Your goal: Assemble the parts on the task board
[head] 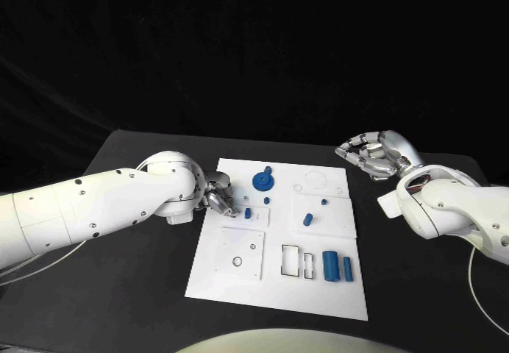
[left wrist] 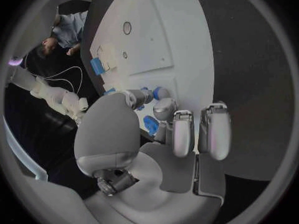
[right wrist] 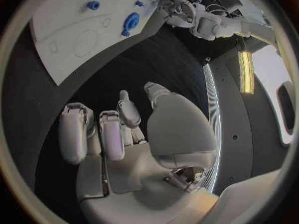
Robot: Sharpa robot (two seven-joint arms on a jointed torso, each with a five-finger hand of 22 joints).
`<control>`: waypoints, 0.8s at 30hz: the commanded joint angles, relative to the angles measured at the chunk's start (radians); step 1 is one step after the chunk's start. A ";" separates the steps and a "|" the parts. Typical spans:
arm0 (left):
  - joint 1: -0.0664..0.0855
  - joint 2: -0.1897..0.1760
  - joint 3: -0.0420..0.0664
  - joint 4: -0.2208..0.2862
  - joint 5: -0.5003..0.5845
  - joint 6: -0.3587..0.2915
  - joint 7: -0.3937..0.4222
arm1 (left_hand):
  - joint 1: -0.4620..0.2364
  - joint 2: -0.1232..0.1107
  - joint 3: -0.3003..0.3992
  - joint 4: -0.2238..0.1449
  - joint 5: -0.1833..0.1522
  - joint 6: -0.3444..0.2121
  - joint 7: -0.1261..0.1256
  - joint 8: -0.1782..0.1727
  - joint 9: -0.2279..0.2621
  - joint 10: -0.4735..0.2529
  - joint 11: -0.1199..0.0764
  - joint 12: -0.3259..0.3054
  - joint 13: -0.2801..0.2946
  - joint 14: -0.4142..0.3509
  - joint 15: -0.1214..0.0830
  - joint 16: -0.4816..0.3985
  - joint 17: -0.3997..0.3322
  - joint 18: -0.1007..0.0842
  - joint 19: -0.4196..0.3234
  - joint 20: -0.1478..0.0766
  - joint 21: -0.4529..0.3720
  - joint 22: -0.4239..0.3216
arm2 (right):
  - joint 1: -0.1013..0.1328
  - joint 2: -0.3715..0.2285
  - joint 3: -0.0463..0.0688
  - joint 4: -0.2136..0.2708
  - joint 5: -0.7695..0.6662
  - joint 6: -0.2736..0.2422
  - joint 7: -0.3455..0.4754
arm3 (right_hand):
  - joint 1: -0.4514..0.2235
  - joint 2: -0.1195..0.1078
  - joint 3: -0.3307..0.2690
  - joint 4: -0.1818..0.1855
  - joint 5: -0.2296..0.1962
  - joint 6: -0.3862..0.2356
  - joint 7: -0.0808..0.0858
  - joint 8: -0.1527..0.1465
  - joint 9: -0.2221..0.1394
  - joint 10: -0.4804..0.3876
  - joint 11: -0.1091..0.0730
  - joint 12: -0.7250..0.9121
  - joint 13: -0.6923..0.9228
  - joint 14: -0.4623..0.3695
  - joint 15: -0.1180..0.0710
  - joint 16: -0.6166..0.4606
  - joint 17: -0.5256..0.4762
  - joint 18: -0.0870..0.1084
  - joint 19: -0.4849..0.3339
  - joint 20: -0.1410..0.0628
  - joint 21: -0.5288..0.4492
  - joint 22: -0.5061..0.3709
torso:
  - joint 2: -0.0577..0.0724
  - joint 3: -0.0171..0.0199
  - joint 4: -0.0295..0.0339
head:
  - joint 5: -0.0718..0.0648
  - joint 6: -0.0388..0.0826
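While right hand (head: 374,156) curls empty, left hand (head: 220,197) hovers shut near a small blue part (left wrist: 151,124).

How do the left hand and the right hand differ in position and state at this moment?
The left hand sits at the task board's left edge, fingertips among small blue parts; the right hand is off the board, over the black table beyond its right far corner. The left hand's fingers are shut near a small blue part; the right hand is curled with nothing in it. Both are silver hands on white arms.

head overhead, wrists close, sharing task board (head: 278,294)
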 commanded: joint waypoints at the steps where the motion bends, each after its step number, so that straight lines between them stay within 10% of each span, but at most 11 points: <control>1: -0.002 0.004 -0.001 -0.003 0.009 0.002 -0.001 | -0.017 -0.001 0.048 -0.054 0.000 0.001 -0.007 -0.007 0.001 0.000 -0.002 0.002 0.000 0.098 -0.007 -0.002 0.243 -0.002 0.000 -0.004 0.000 0.083 | -0.001 0.000 0.000 0.001 -0.009 0.010 0.002 | 0.000 0.007 -0.006 0.000 0.007 -0.007 0.001 0.004 -0.001 -0.004 0.000 -0.003 -0.001 0.065 -0.008 -0.004 0.083 0.009 -0.006 0.002 -0.005 0.124 | 0.000 -0.0007 0.0003 | 0.000 0.000; 24: -0.002 0.003 -0.001 -0.012 0.022 -0.022 -0.006 | -0.174 0.027 -0.092 -0.020 0.002 0.024 -0.008 -0.029 -0.007 -0.001 -0.002 0.009 -0.001 0.099 -0.007 -0.001 0.246 -0.003 0.005 -0.005 0.001 0.089 | -0.001 -0.002 0.000 0.000 -0.009 0.009 0.002 | -0.001 0.007 -0.007 0.000 0.007 -0.008 0.001 0.004 -0.001 -0.006 0.000 -0.005 -0.003 0.065 -0.008 -0.004 0.081 0.010 -0.006 0.002 -0.007 0.124 | 0.000 -0.0017 0.0004 | -0.001 0.001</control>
